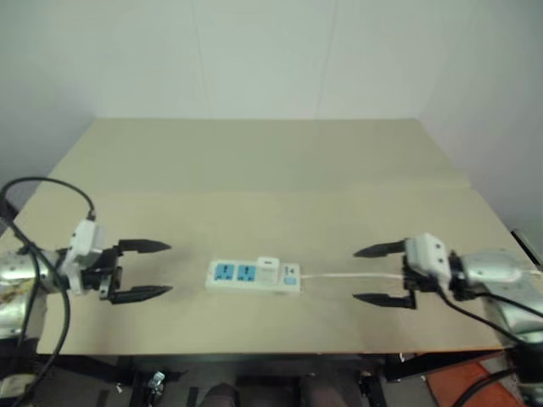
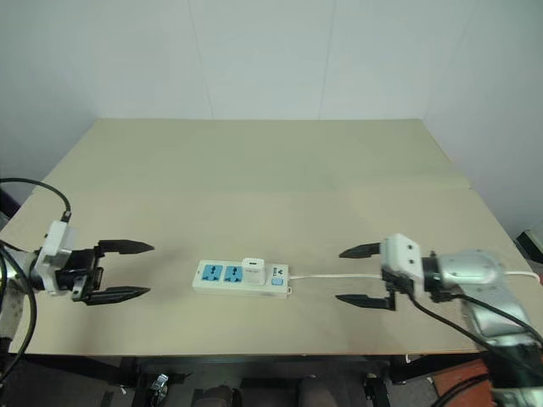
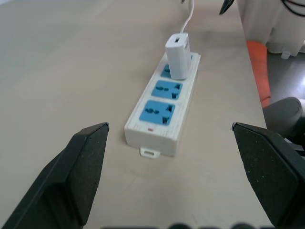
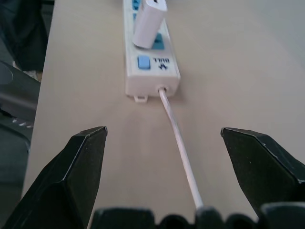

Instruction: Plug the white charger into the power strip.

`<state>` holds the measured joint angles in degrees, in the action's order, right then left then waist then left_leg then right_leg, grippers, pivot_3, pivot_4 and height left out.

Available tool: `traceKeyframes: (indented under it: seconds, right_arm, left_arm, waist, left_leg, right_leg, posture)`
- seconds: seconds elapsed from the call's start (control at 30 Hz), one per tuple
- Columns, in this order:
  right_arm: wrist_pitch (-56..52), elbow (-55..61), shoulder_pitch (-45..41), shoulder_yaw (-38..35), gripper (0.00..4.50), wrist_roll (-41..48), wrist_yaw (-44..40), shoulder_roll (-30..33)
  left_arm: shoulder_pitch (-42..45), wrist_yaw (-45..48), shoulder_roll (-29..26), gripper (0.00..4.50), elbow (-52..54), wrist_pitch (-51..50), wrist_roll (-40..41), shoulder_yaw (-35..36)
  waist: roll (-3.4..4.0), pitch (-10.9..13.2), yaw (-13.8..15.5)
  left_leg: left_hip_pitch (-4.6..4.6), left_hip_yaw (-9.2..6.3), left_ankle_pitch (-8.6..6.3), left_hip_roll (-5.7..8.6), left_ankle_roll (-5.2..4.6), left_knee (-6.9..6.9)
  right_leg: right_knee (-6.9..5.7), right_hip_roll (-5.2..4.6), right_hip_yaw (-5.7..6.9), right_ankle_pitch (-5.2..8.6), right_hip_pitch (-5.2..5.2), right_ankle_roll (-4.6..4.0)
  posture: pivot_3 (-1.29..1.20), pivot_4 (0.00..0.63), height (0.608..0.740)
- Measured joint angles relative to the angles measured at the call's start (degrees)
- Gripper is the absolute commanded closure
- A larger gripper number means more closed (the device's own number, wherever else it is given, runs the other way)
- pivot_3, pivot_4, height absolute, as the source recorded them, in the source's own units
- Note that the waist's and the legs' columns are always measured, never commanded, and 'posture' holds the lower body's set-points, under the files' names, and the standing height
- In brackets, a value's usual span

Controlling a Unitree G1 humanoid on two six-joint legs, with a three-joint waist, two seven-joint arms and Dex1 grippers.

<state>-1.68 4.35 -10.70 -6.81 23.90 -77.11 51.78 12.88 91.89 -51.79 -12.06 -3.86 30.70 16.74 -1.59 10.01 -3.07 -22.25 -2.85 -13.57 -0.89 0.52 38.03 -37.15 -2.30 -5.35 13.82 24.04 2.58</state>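
Power strip (image 3: 164, 107), white charger (image 3: 177, 56): smooth plastic; table (image 1: 254, 161): matt beige.

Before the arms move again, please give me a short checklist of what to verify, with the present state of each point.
1. White charger sits in a socket of the power strip: ok, it stands upright in the socket nearest the cord end.
2. Charger pushed fully home: cannot tell, the base joint is too small to judge.
3. Left hand released: ok, open, holding nothing, apart from the strip.
4. Right hand released: ok, open, holding nothing, apart from the strip.
5. Cord free of the right hand: ok, it runs on the table between the open fingers, untouched.
6. Strip flat on the table: ok.
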Motion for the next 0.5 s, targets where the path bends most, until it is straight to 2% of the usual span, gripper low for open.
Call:
traceKeyframes:
  seconds: [0.5]
  right_arm:
    - [-3.92, 4.24, 6.89, -6.52, 0.03, 1.61, 2.36, 3.78]
  left_arm:
    - [0.38, -2.41, 0.41, 0.00, 0.66, -0.92, 1.31, 0.28]
  waist:
    - [-0.01, 0.00, 0.55]
  left_leg:
    - [-0.03, 0.03, 0.00, 0.01, 0.00, 0.00]
  right_leg:
    - [0.01, 0.01, -0.05, 0.01, 0.01, 0.02]
  posture:
    - [0.00, 0.150, 0.740]
